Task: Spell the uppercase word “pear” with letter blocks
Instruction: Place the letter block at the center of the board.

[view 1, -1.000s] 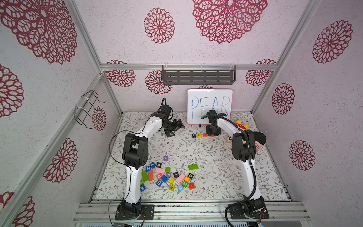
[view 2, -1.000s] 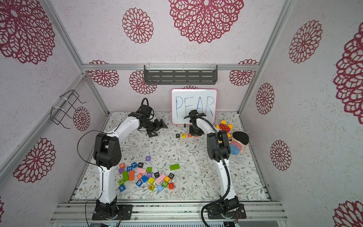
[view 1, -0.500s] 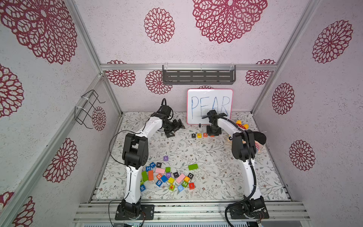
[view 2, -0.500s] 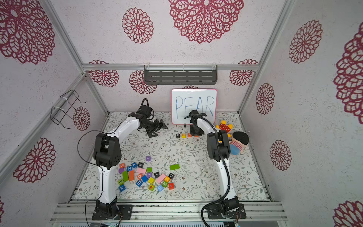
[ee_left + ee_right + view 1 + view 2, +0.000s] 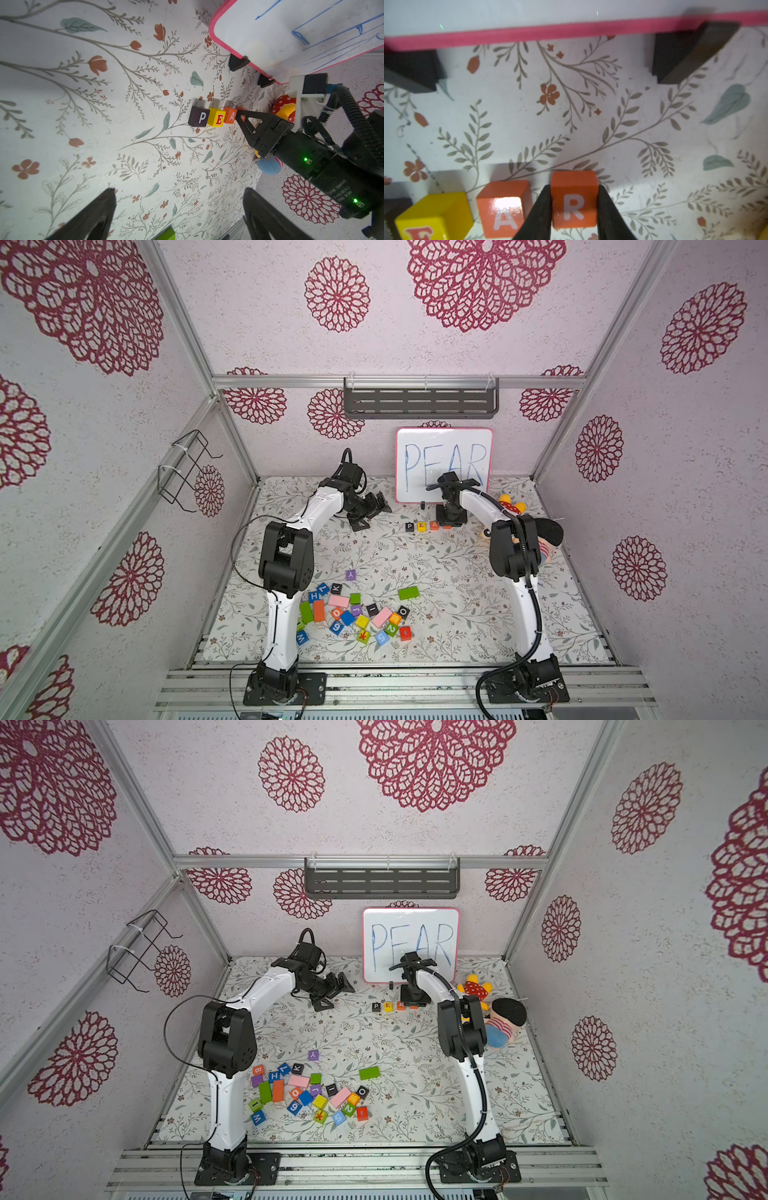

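Note:
Four letter blocks stand in a row in front of the whiteboard: black P (image 5: 409, 526), yellow E (image 5: 422, 526), orange-red A (image 5: 434, 525) and orange-red R (image 5: 574, 199). The R sits on the mat just right of the A (image 5: 505, 207), a narrow gap apart. My right gripper (image 5: 574, 187) points down over the row's right end, shut on the R with a finger against each side. In both top views it hides most of the R. My left gripper (image 5: 179, 190) hovers open and holds nothing, left of the row, facing the P (image 5: 199, 116) and E (image 5: 217, 119).
The pink-framed whiteboard (image 5: 444, 464) reading PEAR stands on black feet just behind the row. Plush toys (image 5: 540, 531) lie by the right wall. A pile of other blocks (image 5: 353, 614) and a lone green block (image 5: 408, 593) lie near the front.

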You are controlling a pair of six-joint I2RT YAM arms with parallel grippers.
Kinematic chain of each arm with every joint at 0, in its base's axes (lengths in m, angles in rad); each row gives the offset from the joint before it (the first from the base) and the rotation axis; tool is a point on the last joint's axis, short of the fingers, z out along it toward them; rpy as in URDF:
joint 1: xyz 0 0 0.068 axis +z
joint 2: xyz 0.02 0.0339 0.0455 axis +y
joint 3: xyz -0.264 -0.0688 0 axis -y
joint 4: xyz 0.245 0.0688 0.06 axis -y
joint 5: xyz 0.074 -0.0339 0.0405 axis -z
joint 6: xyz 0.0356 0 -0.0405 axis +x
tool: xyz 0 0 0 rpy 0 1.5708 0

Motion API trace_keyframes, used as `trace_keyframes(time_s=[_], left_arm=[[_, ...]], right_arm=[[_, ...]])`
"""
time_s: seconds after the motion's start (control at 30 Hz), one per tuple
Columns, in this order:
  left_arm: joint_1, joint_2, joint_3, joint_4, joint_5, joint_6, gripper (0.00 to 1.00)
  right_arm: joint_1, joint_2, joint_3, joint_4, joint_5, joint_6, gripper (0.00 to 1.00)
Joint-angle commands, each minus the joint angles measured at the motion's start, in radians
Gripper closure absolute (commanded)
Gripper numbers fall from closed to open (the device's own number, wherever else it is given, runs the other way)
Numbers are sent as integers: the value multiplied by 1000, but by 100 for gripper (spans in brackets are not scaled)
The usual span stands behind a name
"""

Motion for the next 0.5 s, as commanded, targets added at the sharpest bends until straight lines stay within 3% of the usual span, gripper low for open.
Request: trace_keyframes(time_s=[0.0, 0.47], left_arm=[[-1, -20, -10, 16, 1, 4, 2], [-1, -32, -29, 28, -1, 2, 2]], right_arm=[[-8, 17, 30, -12, 2, 5, 65], [-5, -24, -12, -25, -9, 4, 66]])
